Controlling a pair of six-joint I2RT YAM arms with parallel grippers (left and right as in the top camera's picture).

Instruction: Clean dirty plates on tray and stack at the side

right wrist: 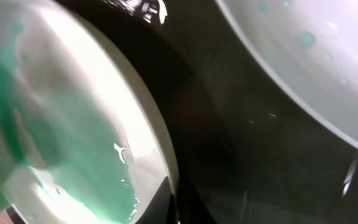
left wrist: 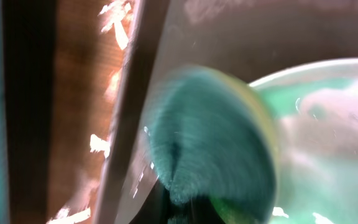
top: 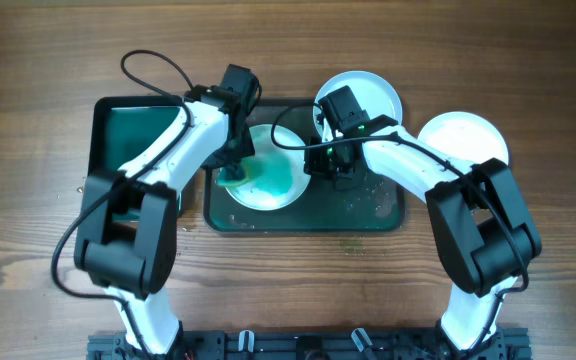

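Observation:
A white plate (top: 273, 180) smeared with green lies on the left half of the dark tray (top: 368, 220). My left gripper (top: 236, 172) is shut on a green sponge (left wrist: 210, 137), which presses on the plate's left edge (left wrist: 328, 124). My right gripper (top: 330, 166) is shut on the same plate's right rim; its fingertips (right wrist: 179, 208) pinch the rim of the smeared plate (right wrist: 73, 124). A white plate (top: 373, 95) sits at the tray's back right edge and also shows in the right wrist view (right wrist: 303, 56). A third white plate (top: 463, 140) lies on the table to the right.
A smaller bright-green tray (top: 128, 140) stands left of the dark tray, under my left arm. Droplets lie on the dark tray's right half (top: 373, 195). The dark tray's rim (left wrist: 132, 124) runs past the sponge, with wooden table (left wrist: 73, 112) beyond it.

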